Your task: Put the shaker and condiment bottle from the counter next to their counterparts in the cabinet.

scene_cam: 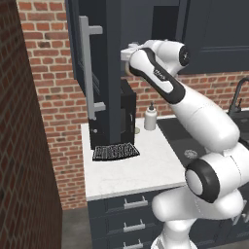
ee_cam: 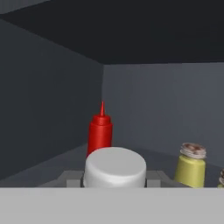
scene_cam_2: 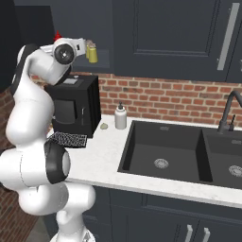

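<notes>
The claw sits low in the centre of the hand view, pinched on a whitish cap that belongs, by its look, to the condiment bottle; the bottle's body hides below the frame edge. In the right base view the hand is raised to the upper left of the frame, level with the open cabinet, where two yellow shakers stand just beside it on the shelf.

Inside the cabinet, the hand view shows a red squeeze bottle upright just behind the cap, and a yellow shaker at the lower right, near but apart from the held bottle. Which of the yellow shakers is the task's shaker cannot be told from here.

The risks are tight ones. A forward push could knock the red squeeze bottle over, since it is tall and narrow. A drift toward the right of the frame could topple the yellow shaker. Releasing before the base rests on the shelf could let the bottle tip or roll off toward the worktop below. The open cabinet door at the upper left of the left base view also crowds the arm's retreat.
</notes>
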